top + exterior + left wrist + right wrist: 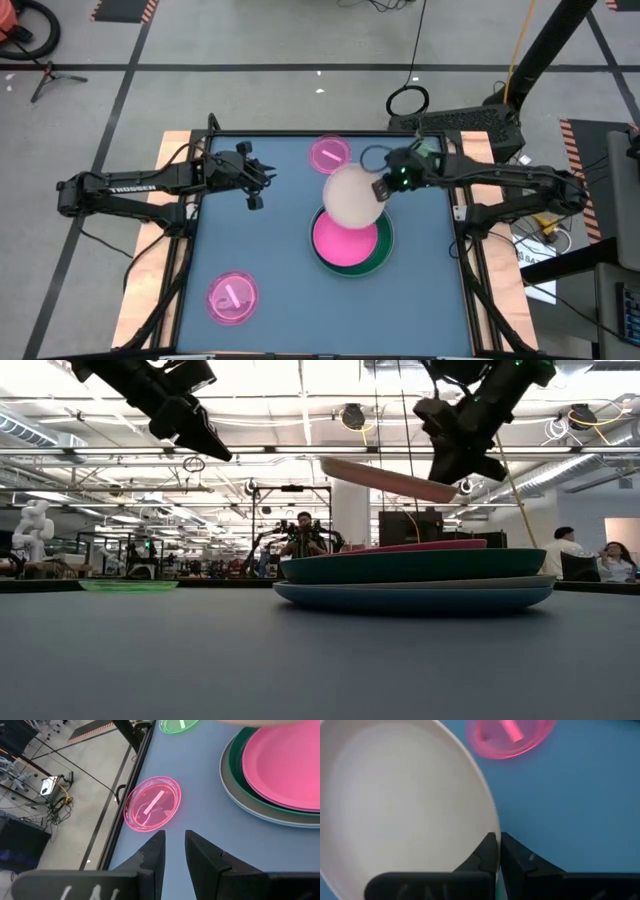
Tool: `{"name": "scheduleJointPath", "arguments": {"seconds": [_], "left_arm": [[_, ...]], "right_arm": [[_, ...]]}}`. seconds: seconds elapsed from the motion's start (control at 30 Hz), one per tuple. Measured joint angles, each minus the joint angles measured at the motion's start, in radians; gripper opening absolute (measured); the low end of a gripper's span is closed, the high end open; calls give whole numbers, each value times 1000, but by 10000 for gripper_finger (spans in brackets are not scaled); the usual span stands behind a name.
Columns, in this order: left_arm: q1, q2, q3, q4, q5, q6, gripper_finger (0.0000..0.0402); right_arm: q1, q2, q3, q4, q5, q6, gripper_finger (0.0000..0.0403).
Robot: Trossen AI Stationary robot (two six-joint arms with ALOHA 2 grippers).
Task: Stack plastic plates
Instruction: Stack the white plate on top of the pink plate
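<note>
My right gripper (381,187) sits upper centre-right of the high view, arm reaching in from the right edge, wrist angled down-left. Fingers (489,851) pinched tight on the rim of a cream plate (352,195), held up off the table, tilted in the low view. Left gripper (254,190) hovers upper left-centre, arm stretched in from the left edge, raised, fingers (155,851) a narrow gap apart, nothing btwn them.

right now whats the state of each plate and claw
round cream plastic plate: held tilted in the air above the stack
right claw: shut on the cream plate's rim
stack with pink plastic plate on top: resting on the table
two small translucent pink plates: flat, apart
left claw: open, empty, raised
</note>
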Motion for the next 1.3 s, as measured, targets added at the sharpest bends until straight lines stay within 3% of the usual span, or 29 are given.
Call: {"name": "scheduleJointPath", "arguments": {"seconds": [0.13, 0.4, 0.8, 1.3], "left_arm": [[0, 0, 0, 15, 0, 0, 81], [0, 0, 0, 22, 0, 0, 81], [0, 0, 0, 23, 0, -7, 81], [0, 0, 0, 13, 0, -36, 81]], "right_arm": [[97, 59, 1, 41, -3, 28, 5], [193, 177, 0, -44, -73, 120, 4], [201, 210, 0, -64, -74, 155, 40], [202, 210, 0, -17, -13, 147, 45]]}}
